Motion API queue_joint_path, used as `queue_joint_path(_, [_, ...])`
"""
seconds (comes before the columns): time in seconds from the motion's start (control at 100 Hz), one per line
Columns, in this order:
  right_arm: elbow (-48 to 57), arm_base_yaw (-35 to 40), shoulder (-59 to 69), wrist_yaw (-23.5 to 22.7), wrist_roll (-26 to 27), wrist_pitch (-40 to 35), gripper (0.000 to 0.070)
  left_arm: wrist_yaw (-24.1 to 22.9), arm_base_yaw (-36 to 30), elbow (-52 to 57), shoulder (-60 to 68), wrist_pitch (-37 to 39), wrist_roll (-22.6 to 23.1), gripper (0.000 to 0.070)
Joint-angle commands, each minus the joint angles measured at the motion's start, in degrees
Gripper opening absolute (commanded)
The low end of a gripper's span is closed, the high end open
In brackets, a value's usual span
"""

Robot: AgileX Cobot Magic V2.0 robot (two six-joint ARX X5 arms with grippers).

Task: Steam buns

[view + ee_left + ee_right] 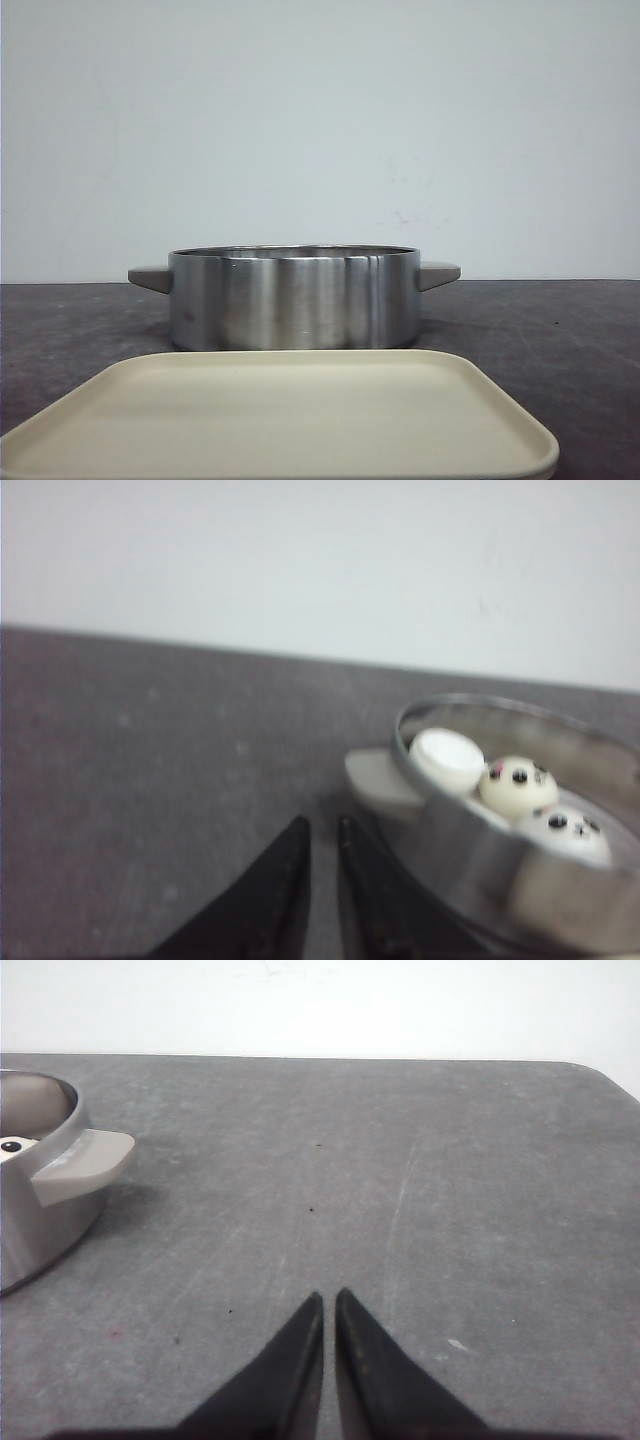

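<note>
A steel pot (293,298) with two beige handles stands on the dark table behind a cream tray (280,420) that has nothing on it. In the left wrist view the pot (470,865) holds three buns: one tipped over with its flat white base showing (447,759), and two panda-faced ones (517,785) (570,832). A fourth bun is not seen. My left gripper (322,825) is shut and empty, raised near the pot's handle (378,778). My right gripper (328,1297) is shut and empty over bare table, well away from the pot (35,1200), where a bit of a bun's face (12,1147) shows.
The grey table (400,1190) ends at a white wall. Its rounded far corner (600,1072) shows in the right wrist view. Neither gripper appears in the front view.
</note>
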Motion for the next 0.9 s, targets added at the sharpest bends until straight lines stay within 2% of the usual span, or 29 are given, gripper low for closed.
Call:
queue_joint_path(0.0, [-0.2,0.04,0.02,-0.02,-0.26,0.72,0.0014,1.73,1.7,0.24,-0.9,-0.94,-0.17,0.0])
queue_joint_path(0.26, [-0.2,0.04,0.02,-0.02,-0.26,0.72,0.0014,1.81,7.45,-0.02,-2.25,-9.44,1.77,0.0])
queue_joint_path(0.72, [-0.2,0.04,0.02,-0.02,-0.26,0.72,0.0014,1.86,12.85,-3.13,-2.25,-7.82,3.93,0.0])
queue_joint_path(0.84, [-0.2,0.04,0.02,-0.02,-0.26,0.72,0.0014,1.84,14.38,-3.13,-2.25,-7.82,7.41,0.0])
queue_joint_path(0.89, [-0.2,0.04,0.02,-0.02,-0.26,0.72,0.0014,1.86,14.82,-3.13,-2.25,-7.54,7.5,0.0])
